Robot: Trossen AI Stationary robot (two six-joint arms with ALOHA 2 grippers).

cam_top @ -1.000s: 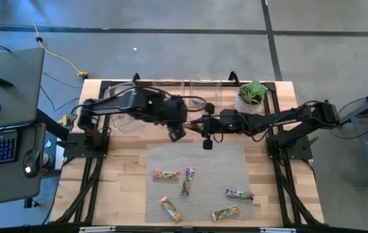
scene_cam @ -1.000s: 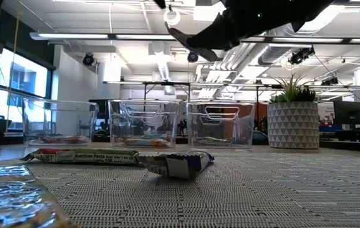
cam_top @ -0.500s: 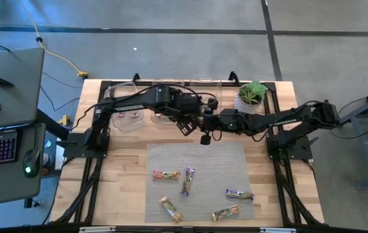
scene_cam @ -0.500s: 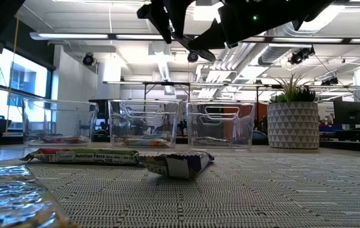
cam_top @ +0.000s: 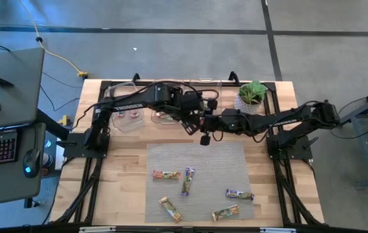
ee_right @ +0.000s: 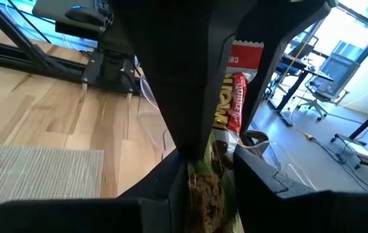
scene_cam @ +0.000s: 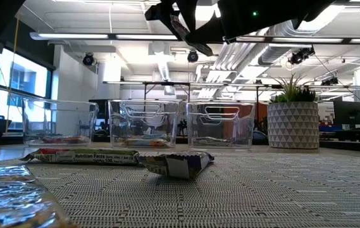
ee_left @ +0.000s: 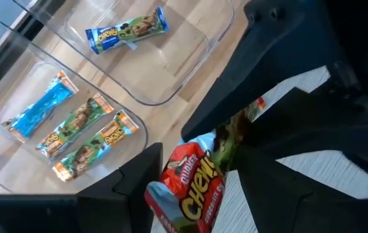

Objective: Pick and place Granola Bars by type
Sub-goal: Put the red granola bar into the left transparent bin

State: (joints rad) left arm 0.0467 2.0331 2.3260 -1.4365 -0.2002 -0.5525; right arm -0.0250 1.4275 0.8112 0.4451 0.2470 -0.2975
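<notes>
A red-wrapped granola bar (ee_left: pixel 193 188) hangs in the air between my two grippers, over the wood between the mat and the bins. My left gripper (cam_top: pixel 193 122) reaches in from the table's left and is part open around the bar's red end. My right gripper (cam_top: pixel 204 127) comes from the table's right and is shut on the bar's other end. Several more bars (cam_top: pixel 187 180) lie flat on the grey mat (cam_top: pixel 235 158). Three clear bins (cam_top: pixel 130 116) stand along the far edge. One holds a blue bar (ee_left: pixel 127 30), and another a blue and two green-orange bars (ee_left: pixel 80 129). My left gripper has the bar's red end (ee_left: pixel 184 194) between its two open fingers, and the bar is lifted clear of the table. My right gripper pinches the opposite, brown-and-green end (ee_right: pixel 208 171) between its two fingers, so the bar spans from one gripper to the other.
A potted plant (cam_top: pixel 251 97) stands at the far right corner, just behind my right arm. The bins' upright walls (scene_cam: pixel 145 123) line the far edge. A bare wooden strip lies between the mat and the bins.
My left gripper has come down a little and shifted slightly toward the table's right, still beside my right gripper, and now has the bar's red end between its fingers. My right gripper has stayed where it was.
</notes>
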